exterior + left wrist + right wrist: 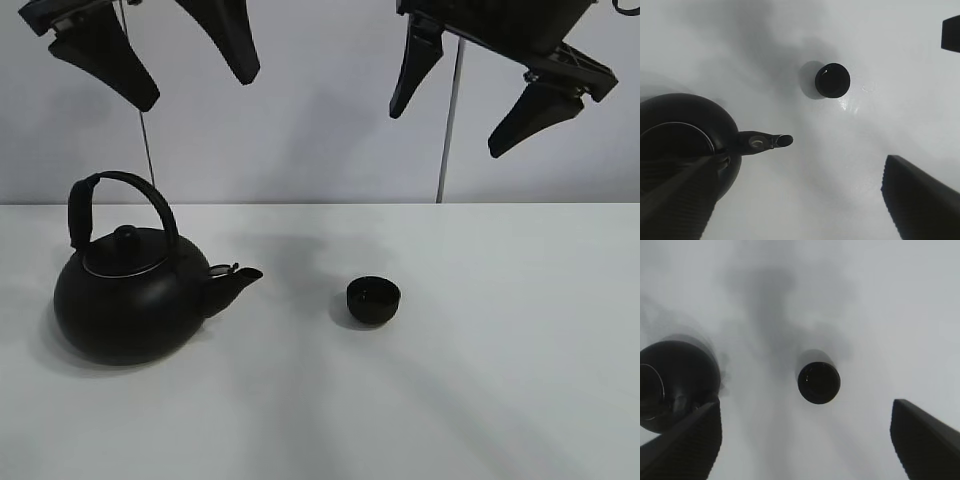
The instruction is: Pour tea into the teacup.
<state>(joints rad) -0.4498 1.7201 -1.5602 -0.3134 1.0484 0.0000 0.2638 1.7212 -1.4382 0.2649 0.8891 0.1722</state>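
Fingers (105, 55) cropped at frame top (both pairs) — teacup (373, 299) contents unreadable.

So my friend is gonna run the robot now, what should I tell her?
Left end effector: open, holding nothing, high above the kettle.
Right end effector: open, holding nothing, high above the table.
Kettle: upright on the left, lid on, spout pointing at the teacup.
Teacup: upright near the middle, apart from the kettle.
Done: nothing yet.
Left: grab the kettle's handle, lift, pour into the teacup.
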